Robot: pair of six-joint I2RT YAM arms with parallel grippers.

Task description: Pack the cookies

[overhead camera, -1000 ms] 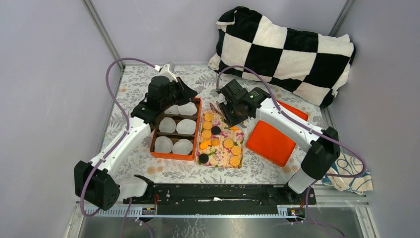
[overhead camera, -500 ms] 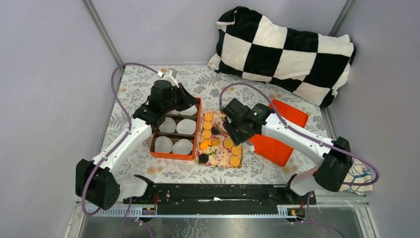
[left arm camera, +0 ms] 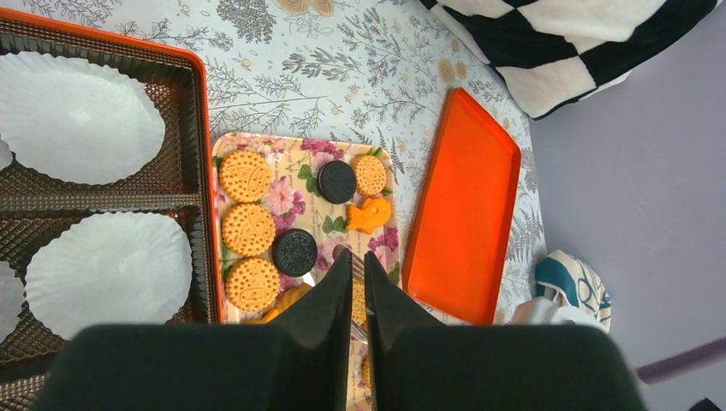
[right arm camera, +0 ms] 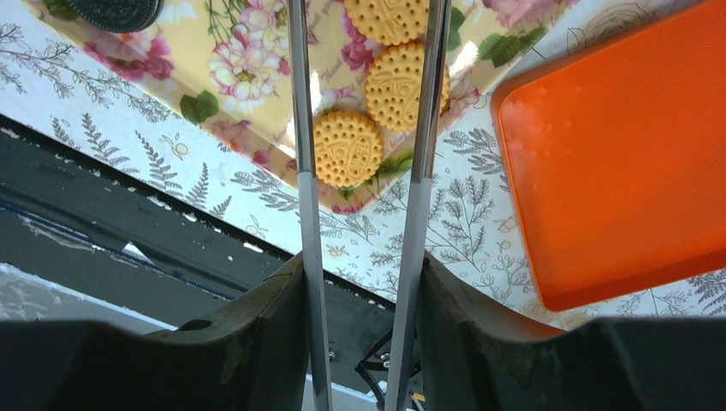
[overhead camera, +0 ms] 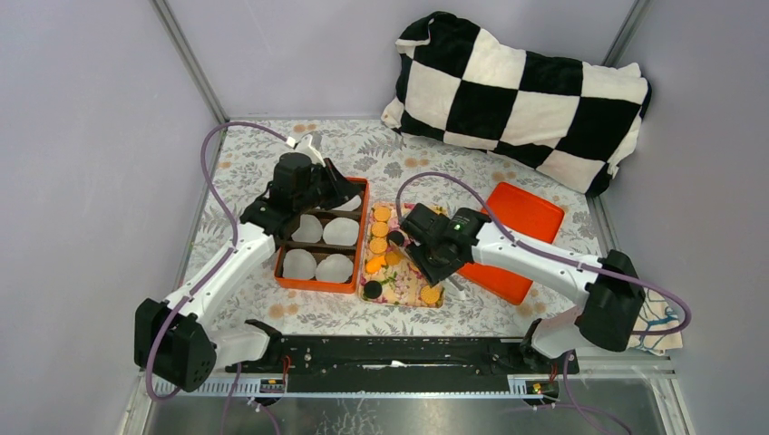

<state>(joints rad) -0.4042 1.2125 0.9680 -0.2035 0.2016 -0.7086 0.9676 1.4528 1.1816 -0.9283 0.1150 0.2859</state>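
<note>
Right, cookies (left arm camera: 248,229) lie on the tray (left arm camera: 287,190), beside the orange box (left arm camera: 199,128). Right gripper (right arm camera: 366,51) hangs over them, blades spread wide astride a golden one, gripping nothing. Left gripper (left arm camera: 356,257) hovers at the box's far end, fingers almost touching, empty.

I see plain lavender walls (overhead camera: 91,136), metal posts (overhead camera: 188,59) at far corners. Worktop (overhead camera: 426,149) covered in grey fern-print cloth. Black-white checkered cushion (overhead camera: 526,86) in far right corner. Patterned rag (overhead camera: 646,317) off near right corner. Black rail (overhead camera: 399,349) along near edge. Light even, soft.
</note>
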